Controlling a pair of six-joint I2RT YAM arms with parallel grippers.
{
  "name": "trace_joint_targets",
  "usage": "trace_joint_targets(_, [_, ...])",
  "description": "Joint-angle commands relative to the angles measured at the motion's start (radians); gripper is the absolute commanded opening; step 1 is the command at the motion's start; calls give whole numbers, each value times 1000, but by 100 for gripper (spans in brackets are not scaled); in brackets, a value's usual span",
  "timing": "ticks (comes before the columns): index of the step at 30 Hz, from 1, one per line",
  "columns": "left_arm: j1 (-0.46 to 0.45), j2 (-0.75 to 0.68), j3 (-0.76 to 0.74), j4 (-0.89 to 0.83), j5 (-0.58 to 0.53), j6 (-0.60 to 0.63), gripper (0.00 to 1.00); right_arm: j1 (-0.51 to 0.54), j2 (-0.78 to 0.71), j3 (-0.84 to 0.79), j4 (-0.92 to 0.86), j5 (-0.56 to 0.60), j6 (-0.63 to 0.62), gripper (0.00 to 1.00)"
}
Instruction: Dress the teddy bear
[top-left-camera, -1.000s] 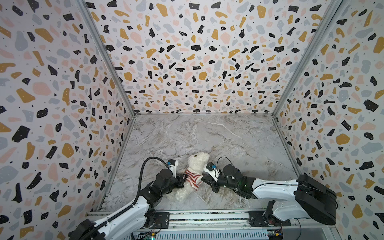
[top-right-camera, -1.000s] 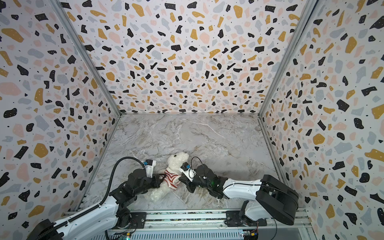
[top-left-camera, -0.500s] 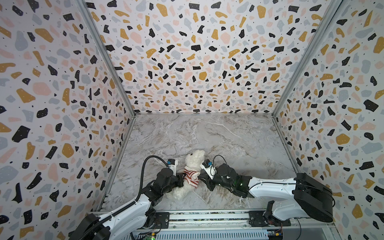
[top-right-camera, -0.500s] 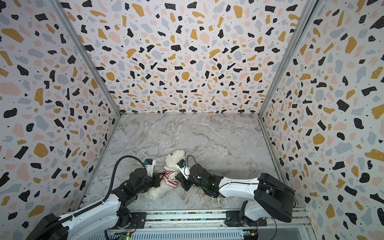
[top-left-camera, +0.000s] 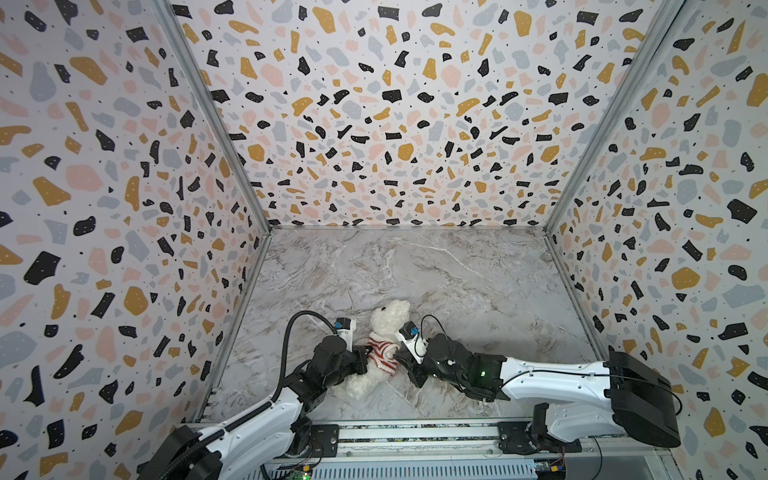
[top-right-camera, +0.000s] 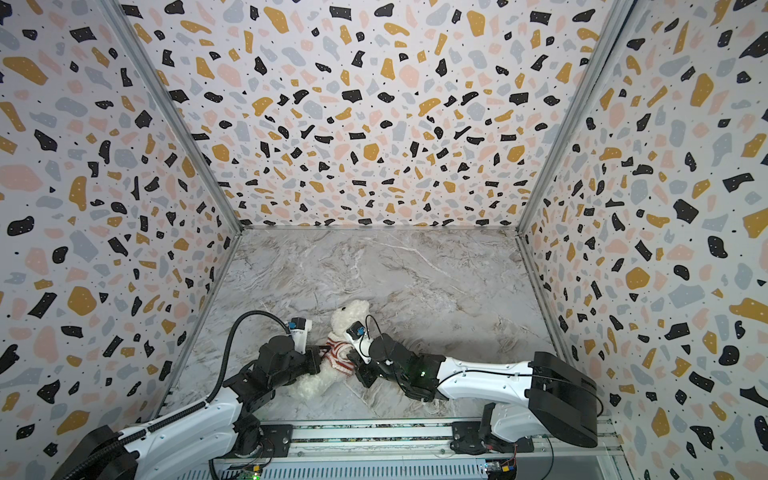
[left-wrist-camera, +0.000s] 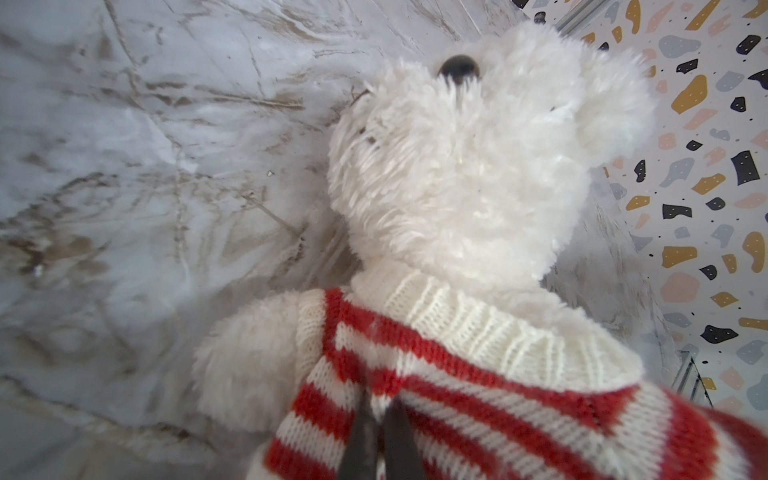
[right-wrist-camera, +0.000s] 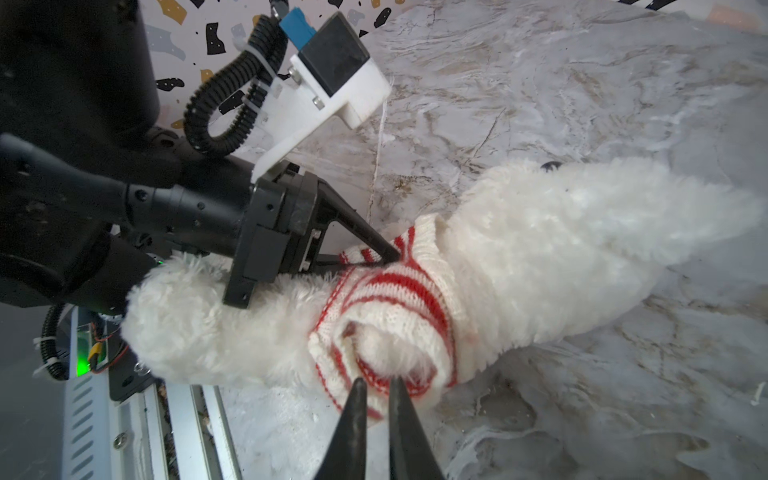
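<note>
The teddy bear (top-left-camera: 390, 316) (top-right-camera: 351, 316) lies on the marble floor near the front, head toward the back wall. A red-and-white striped sweater (top-left-camera: 380, 353) (top-right-camera: 338, 353) sits around its torso with the collar under its chin (left-wrist-camera: 478, 395). My left gripper (top-left-camera: 365, 353) (left-wrist-camera: 380, 403) (right-wrist-camera: 388, 257) is shut on the knit at the bear's side by one arm. From the opposite side my right gripper (top-left-camera: 397, 358) (right-wrist-camera: 378, 384) is at the rolled edge of the sweater (right-wrist-camera: 395, 299), its tips almost together. The bear's bare legs (top-left-camera: 359, 388) point at the front rail.
Terrazzo-patterned walls close the cell on the left, back and right. An aluminium rail (top-left-camera: 415, 432) with both arm bases runs along the front. The left wall's foot (top-left-camera: 232, 332) lies close beside the left arm. Open marble floor (top-left-camera: 457, 270) stretches behind the bear.
My right gripper has slid left up against the bear and now rests on the sweater's edge. The left gripper has kept its hold, and the bear has barely shifted.
</note>
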Motion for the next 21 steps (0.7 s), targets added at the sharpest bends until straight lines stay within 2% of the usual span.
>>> trace_joint_targets(1, [11, 25, -29, -113, -32, 15, 0, -2, 32, 73, -52, 39, -8, 13])
trace_joint_targets(11, [10, 30, -29, -99, -25, 15, 0, -28, 104, 101, -37, 6, -13, 14])
trace_joint_targets(21, [10, 26, -36, -91, -17, 14, 0, -52, 141, 96, 27, -28, -25, 30])
